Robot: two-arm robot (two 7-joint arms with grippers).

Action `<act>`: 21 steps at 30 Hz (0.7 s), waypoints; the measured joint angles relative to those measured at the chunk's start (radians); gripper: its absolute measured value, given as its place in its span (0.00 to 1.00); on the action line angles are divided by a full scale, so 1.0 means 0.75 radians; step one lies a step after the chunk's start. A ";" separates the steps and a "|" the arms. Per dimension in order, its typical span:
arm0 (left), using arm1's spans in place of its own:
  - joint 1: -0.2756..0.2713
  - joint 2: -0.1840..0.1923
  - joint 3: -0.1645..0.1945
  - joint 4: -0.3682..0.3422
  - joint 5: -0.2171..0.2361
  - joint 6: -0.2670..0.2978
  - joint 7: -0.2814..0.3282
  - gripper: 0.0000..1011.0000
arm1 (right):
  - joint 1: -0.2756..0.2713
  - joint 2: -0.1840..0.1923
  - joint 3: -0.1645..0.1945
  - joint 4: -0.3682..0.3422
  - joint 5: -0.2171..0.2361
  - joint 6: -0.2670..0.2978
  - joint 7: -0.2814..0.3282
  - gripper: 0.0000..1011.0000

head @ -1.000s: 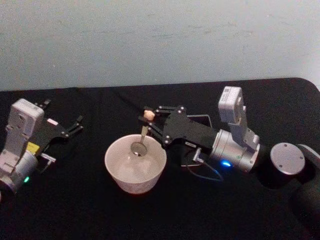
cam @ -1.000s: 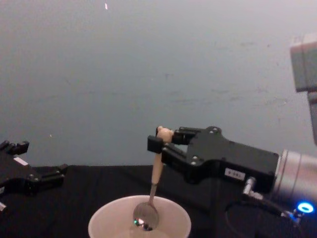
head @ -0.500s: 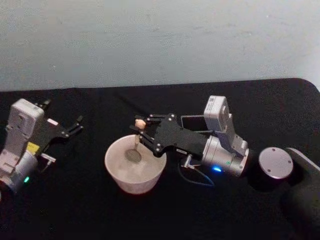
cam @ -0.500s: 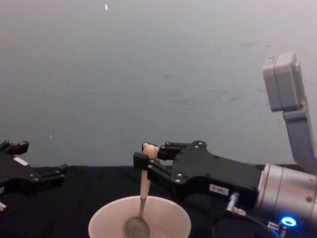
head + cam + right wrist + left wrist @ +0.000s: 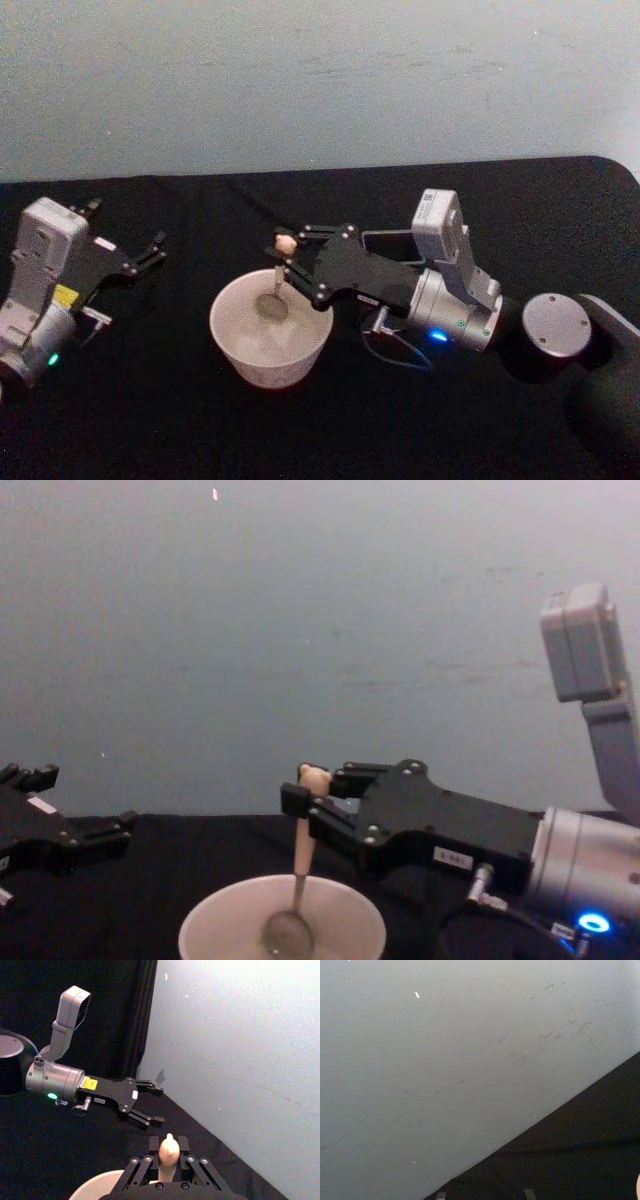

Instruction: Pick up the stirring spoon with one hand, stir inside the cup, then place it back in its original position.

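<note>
A black-draped table [image 5: 300, 430] under a pale wall carries one cup [image 5: 270, 368], one stirring spoon [image 5: 303, 845] and one dark holder [image 5: 386, 240] behind and right of the cup. The spoon stands nearly upright, bowl inside the cup, its beige handle pinched below the bear head by the right gripper [image 5: 294, 256]; light, stiff and slim, it would probably swivel in a loose grip. The left gripper [image 5: 152, 250] rests well left of the cup, fingers spread, empty.

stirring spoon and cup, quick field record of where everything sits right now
stirring spoon: near upright, bowl down inside the cup
cup: on the black table, under the right gripper
right gripper: fingers shut on the spoon's handle, just below the bear head
left gripper: open, parked at the table's left side
</note>
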 joint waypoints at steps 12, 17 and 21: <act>0.000 0.000 0.000 0.000 0.000 0.000 0.000 0.99 | -0.094 0.094 0.044 -0.154 0.042 0.037 -0.002 0.21; 0.000 0.000 0.000 0.000 0.000 0.000 0.000 0.99 | -0.151 0.138 0.044 -0.249 0.079 0.060 0.026 0.21; 0.000 0.000 0.000 0.000 0.000 0.000 0.000 0.99 | -0.175 0.152 0.027 -0.287 0.094 0.071 0.047 0.21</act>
